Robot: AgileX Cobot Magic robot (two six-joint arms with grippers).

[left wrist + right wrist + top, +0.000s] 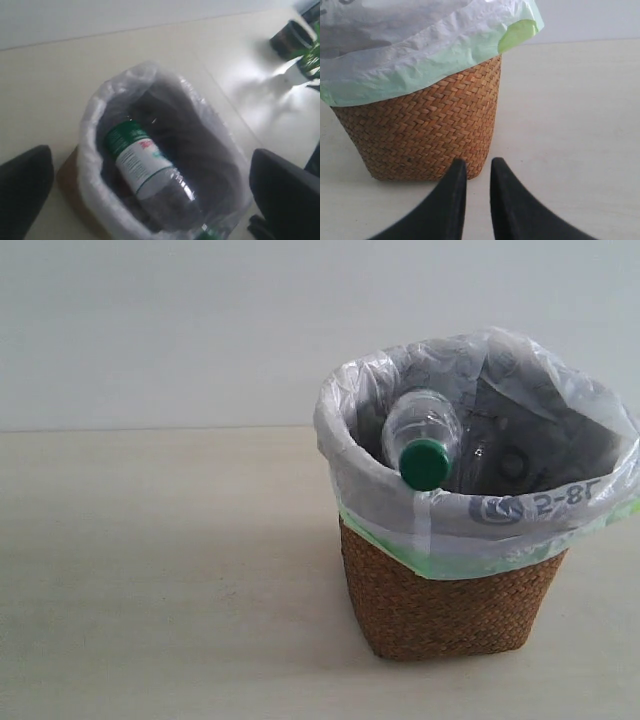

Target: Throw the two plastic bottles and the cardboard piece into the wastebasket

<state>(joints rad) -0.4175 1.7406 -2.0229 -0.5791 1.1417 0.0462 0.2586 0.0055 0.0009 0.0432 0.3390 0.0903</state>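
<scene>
1. Inside the wastebasket (450, 600), a clear plastic bottle (420, 428) is seen leaning. Its green cap (425, 464) is propped against the near rim, on the left side in the exterior view.
2. Looking down from the left wrist view, the green-and-white label (134, 159) is picked out, with the bottle lying slantwise in the dark hollow. What else lies under it cannot be told.
3. The basket is lined with a translucent white bag (500, 515). Grey print is visible on it, and its green edge is folded down over the brown wicker.
4. The left gripper (152, 170) is held above the basket mouth. Its fingers are spread wide to either side and nothing is gripped.
5. The right gripper (478, 165) is held well back from the wicker wall. Its fingers are drawn nearly together, with only a narrow slit left between them, and nothing is held there.
6. The basket is set on a pale cream table (150, 570), and a soft shadow is cast to its left.
7. A plain pale wall (150, 330) is seen behind.
8. A dark pot with green leaves (295, 40) is caught at the corner of the left wrist view, well apart from the basket.
</scene>
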